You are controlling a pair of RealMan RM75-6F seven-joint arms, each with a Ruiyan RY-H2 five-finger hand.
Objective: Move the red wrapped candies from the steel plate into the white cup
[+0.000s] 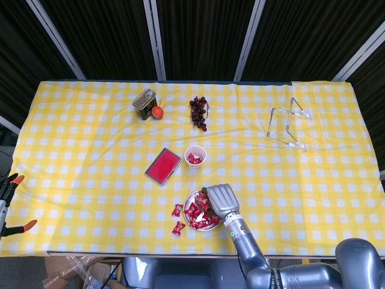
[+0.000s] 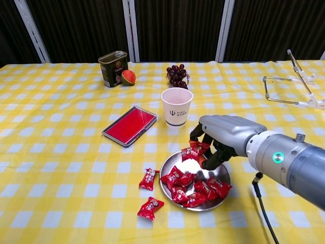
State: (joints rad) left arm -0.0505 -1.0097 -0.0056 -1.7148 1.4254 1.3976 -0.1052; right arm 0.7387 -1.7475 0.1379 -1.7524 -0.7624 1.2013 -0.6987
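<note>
I see the right robot hand [image 2: 218, 140] pinching one candy [image 2: 192, 152] above the plate [image 2: 219, 197] | more candies [image 2: 195, 187] below it | cup [image 2: 176, 106] just behind and slightly left of it, small dark logo unreadable

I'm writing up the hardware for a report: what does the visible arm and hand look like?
The right hand has a smooth silver-grey shell with dark fingers, at least one orange-tipped. The grey, cylindrical forearm carries a glowing green ring light, and a thin black cable hangs below it. The left hand is partly in view.
</note>
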